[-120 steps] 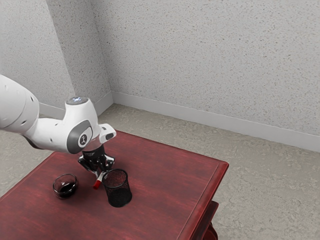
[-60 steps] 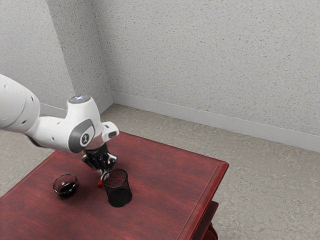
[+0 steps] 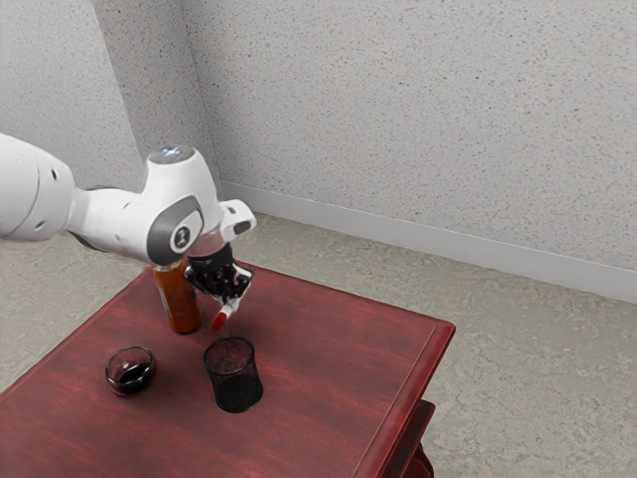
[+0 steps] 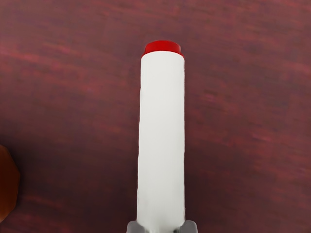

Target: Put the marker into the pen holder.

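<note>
In hand (image 3: 235,298): smooth cyl. marker (image 4: 162,141)

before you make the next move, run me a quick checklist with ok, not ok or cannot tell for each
1. Marker held in the gripper: ok, between both fingertips.
2. Pen holder upright: ok.
3. Marker over the holder's opening: not ok, it is off to the side.
4. Marker pointing straight down: not ok, tilted with its red end lower.
5. Marker clear of the orange bottle: ok, a gap shows.
6. Red end higher than the holder's rim: cannot tell.
</note>
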Motion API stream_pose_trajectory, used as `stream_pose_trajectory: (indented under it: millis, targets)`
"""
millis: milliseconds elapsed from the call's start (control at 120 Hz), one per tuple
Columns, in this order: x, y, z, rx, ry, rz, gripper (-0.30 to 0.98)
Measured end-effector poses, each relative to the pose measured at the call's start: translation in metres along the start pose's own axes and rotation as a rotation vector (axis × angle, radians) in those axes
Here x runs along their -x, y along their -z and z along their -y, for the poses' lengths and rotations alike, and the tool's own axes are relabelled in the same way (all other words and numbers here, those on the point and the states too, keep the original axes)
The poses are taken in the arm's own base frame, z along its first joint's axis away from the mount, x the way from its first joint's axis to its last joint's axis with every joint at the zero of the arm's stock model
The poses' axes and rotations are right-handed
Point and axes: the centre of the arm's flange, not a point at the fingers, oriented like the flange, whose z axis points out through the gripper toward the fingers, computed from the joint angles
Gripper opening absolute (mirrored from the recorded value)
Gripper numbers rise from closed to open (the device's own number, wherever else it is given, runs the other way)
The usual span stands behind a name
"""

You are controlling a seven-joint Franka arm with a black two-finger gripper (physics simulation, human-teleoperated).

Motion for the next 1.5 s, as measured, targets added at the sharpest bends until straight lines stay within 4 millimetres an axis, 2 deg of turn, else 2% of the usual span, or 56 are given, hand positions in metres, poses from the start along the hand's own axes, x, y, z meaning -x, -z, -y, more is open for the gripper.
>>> stream_pose_trajectory:
  millis: [150,242,342,475,617,725,883,1008,1092,1283,1417,1500]
  targets:
    - [-0.014,0.031,-0.025,-0.017,-0.056,-0.004,-0.1]
    - [-0.015,0.047,-0.027,-0.029,-0.06,0.026,-0.1]
    - [-0.007,0.068,-0.024,-0.035,-0.053,0.083,-0.1]
    - [0.015,0.101,-0.032,-0.027,-0.07,0.18,-0.1]
    - [0.051,0.133,-0.051,-0.023,-0.109,0.318,-0.1]
    - [0.078,0.142,-0.059,-0.041,-0.132,0.444,-0.1]
    - [0.109,0.155,-0.057,-0.078,-0.143,0.599,-0.1]
    - [0.124,0.157,-0.052,-0.113,-0.132,0.702,-0.1]
    - [0.129,0.152,-0.055,-0.131,-0.129,0.751,-0.1]
    - [0.107,0.139,-0.083,-0.167,-0.137,0.768,-0.1]
    - [0.105,0.122,-0.102,-0.189,-0.155,0.788,-0.1]
    - [0.1,0.109,-0.105,-0.199,-0.152,0.799,-0.1]
